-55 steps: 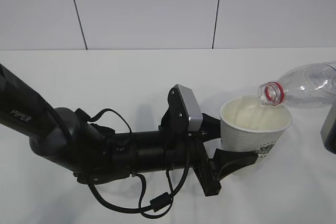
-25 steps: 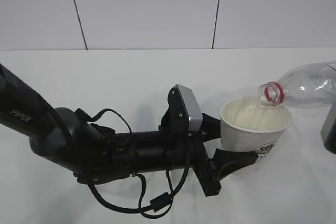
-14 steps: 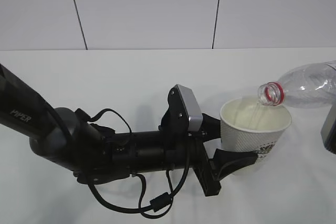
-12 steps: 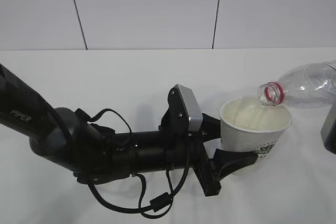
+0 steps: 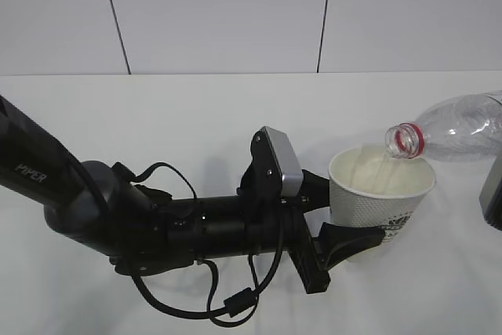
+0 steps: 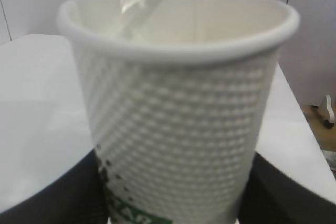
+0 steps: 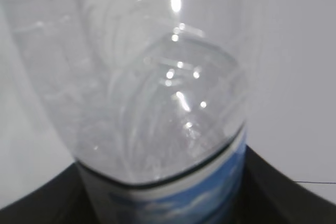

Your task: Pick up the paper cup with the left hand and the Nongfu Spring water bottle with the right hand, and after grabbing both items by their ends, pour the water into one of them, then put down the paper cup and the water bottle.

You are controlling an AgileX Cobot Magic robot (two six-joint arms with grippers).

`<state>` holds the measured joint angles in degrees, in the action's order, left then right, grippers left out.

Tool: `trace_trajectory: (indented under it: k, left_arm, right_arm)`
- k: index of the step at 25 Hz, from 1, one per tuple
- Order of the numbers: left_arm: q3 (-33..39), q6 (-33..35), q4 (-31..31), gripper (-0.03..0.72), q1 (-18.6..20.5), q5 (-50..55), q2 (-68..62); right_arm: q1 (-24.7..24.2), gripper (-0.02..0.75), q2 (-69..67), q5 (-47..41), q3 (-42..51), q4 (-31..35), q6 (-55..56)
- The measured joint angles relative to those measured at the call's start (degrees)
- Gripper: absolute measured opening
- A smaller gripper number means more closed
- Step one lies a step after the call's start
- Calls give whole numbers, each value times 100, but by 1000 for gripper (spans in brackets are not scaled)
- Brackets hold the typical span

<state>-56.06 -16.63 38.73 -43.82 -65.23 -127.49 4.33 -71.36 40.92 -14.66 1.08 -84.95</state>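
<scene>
Nothing has shifted since the earlier frames that we can make out: cup, bottle and both arms sit where they did, and the thin stream of water runs on as before.

We hold the paper cup (image 5: 382, 194) in the left hand (image 5: 339, 217), whose two black fingers (image 5: 345, 242) press its lower wall from either side, spread to the cup's width. The cup stands upright between the fingers, its mouth open to the top, clear of the white table (image 5: 196, 123). In the left wrist view the cup (image 6: 178, 108) fills the frame, its dimpled wall rising between the two dark finger pads (image 6: 58, 192), with a strip of green print at its foot.

The Nongfu Spring water bottle (image 5: 451, 129) lies tilted well over, neck lowest, its red-ringed mouth just above the cup's far rim, on the side away from our left hand. A fine thread of water drops from that mouth into the cream inside of the cup.

Of the right hand (image 5: 492, 198) we see only a dark block at the frame's edge in the exterior view, below the bottle's body. In the right wrist view the bottle (image 7: 152, 93) rises straight out from between the black fingers (image 7: 37, 203), which close on it at the blue-and-white label band, so this hand grips the bottle at its base end.
</scene>
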Motion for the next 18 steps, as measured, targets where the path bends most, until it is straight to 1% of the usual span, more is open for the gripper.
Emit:
trace_trajectory:
  k: [18]
  left_arm:
    - [0,0,0,470,0,0,0]
  right_arm:
    - [0,450,0,8,0,0,-44]
